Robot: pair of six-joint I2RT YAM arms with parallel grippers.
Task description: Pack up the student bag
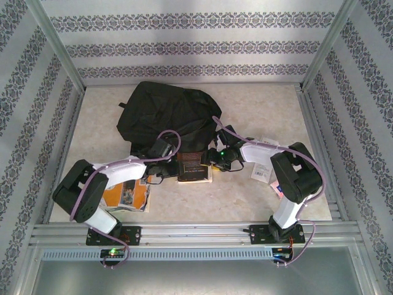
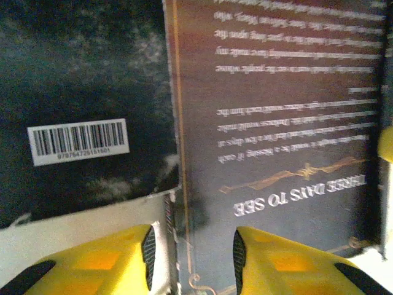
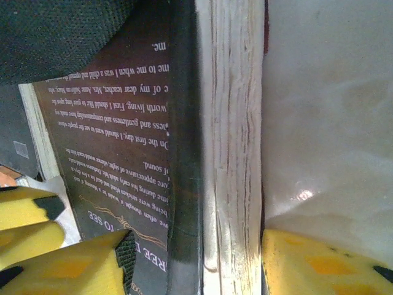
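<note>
Flanking one book point(image 1: 193, 166) by one bag point(image 1: 163, 114): left gripper point(image 2: 193, 246), right gripper point(image 3: 196, 258)

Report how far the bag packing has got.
Done: nothing visibly inside the student bag. In hand: the left hand and right hand bracket the book Three Days to See, outside the bag. Remaining: that book, the orange booklet under the left arm and the white tags beside the right arm.

Dark brown book point(image 1: 193, 165) centre, orange booklet point(image 1: 116, 195) left, white tagged packet point(image 1: 262, 173) right
</note>
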